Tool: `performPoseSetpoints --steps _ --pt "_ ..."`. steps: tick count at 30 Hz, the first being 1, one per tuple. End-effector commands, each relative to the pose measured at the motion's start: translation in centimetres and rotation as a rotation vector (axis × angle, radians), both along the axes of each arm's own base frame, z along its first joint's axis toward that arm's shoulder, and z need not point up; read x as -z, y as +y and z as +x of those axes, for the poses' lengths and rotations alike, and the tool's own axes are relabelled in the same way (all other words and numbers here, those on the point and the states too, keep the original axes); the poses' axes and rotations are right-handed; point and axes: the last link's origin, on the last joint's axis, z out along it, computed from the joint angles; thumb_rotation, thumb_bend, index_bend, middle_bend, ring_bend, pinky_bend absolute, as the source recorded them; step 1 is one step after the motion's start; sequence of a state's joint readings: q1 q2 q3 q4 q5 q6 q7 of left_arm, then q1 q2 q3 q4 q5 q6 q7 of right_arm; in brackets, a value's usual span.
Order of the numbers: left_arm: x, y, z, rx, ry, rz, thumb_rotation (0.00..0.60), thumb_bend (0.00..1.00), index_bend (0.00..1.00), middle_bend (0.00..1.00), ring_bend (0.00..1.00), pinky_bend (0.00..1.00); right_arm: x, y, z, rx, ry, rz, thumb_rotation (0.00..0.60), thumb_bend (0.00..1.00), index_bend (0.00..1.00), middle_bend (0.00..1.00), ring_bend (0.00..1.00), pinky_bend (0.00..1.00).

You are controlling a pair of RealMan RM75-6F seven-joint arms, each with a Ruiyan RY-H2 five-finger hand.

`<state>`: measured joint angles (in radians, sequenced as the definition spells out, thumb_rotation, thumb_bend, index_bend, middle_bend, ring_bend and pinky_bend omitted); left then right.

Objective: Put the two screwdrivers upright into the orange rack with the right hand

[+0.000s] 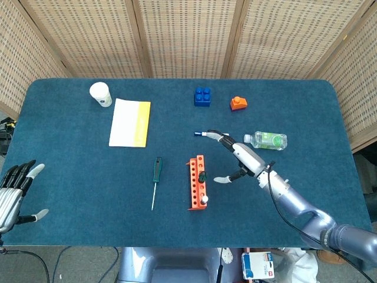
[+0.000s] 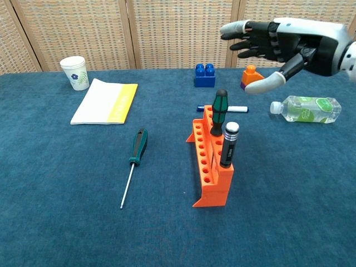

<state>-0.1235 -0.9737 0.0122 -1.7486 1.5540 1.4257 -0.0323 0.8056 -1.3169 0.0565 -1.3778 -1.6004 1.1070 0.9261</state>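
The orange rack (image 2: 211, 161) (image 1: 196, 182) stands near the table's middle. A green-handled screwdriver (image 2: 218, 111) (image 1: 201, 175) stands upright in it, and a black tool with a silver cap (image 2: 228, 144) (image 1: 204, 200) stands in a hole nearer the front. A second green-handled screwdriver (image 2: 133, 163) (image 1: 155, 179) lies flat on the cloth to the rack's left. My right hand (image 2: 278, 43) (image 1: 238, 158) hovers open above and right of the rack, holding nothing. My left hand (image 1: 13, 191) is open at the table's left edge.
A marker pen (image 1: 212, 134) and a plastic bottle (image 1: 266, 140) lie behind the rack, close to my right hand. Farther back are a blue block (image 1: 202, 96), an orange block (image 1: 238, 103), a white and yellow booklet (image 1: 130, 122) and a paper cup (image 1: 101, 94).
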Motion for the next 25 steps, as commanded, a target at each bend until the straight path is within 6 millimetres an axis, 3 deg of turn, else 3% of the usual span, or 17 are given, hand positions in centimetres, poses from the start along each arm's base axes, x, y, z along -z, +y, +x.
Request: performPoseSetpoints --steps 1,4,9,12,16,25 --pt "-0.2 -0.3 0.0 0.01 -0.003 0.004 0.6 0.0 0.0 0.0 0.0 0.0 -4.5 1.3 -0.5 -0.063 0.117 -0.175 0.6 0.0 0.0 0.0 0.0 0.0" --pt "-0.3 -0.6 0.1 0.027 0.001 0.019 0.6 0.0 0.0 0.0 0.0 0.0 -8.1 2.7 -2.3 -0.102 0.303 -0.376 0.6 0.0 0.0 0.0 0.0 0.0" --pt "-0.3 -1.0 0.2 0.045 0.008 0.038 0.6 0.0 0.0 0.0 0.0 0.0 -11.7 5.3 -5.6 -0.074 0.512 -0.608 0.6 0.0 0.0 0.0 0.0 0.0" --pt "-0.3 -1.2 0.2 0.054 0.009 0.046 0.6 0.0 0.0 0.0 0.0 0.0 -13.1 8.2 -7.6 -0.04 0.623 -0.753 0.6 0.0 0.0 0.0 0.0 0.0" --pt "-0.2 -1.7 0.4 0.072 0.018 0.051 0.6 0.0 0.0 0.0 0.0 0.0 -13.7 13.5 -10.8 0.091 0.719 -0.87 0.6 0.0 0.0 0.0 0.0 0.0" --pt "-0.1 -2.0 0.5 0.087 0.027 0.062 0.6 0.0 0.0 0.0 0.0 0.0 -12.8 17.4 -13.2 0.215 0.799 -0.856 0.6 0.0 0.0 0.0 0.0 0.0"
